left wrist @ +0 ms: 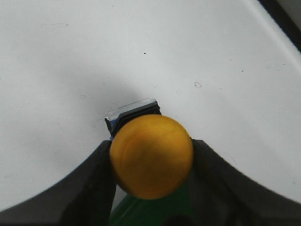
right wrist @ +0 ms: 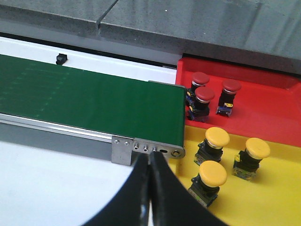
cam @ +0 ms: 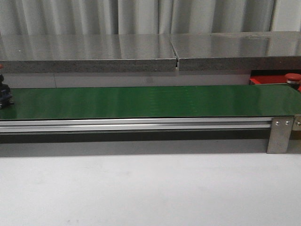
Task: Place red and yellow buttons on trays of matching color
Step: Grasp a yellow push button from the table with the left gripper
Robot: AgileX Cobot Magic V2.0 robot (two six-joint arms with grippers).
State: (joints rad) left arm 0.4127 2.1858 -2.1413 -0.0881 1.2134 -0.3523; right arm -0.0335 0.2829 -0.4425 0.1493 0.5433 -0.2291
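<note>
Left wrist view: the left gripper (left wrist: 151,188) is closed on a yellow button (left wrist: 151,162) above the white desk (left wrist: 141,52).
The right gripper (right wrist: 150,188) is closed and empty, waiting near the yellow tray (right wrist: 282,188); beyond it, the red tray (right wrist: 273,110) holds three red buttons.

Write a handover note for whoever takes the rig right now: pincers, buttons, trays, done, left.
Left pincer: shut on a yellow button, over white table.
Right pincer: shut, empty, near the conveyor end.
Red tray: three red buttons.
Yellow tray: three yellow buttons.
Done: six sorted.
Left: deliver the held yellow button to the yellow tray. A dark item sits at the belt's left edge, likely another button; colour unclear.
</note>
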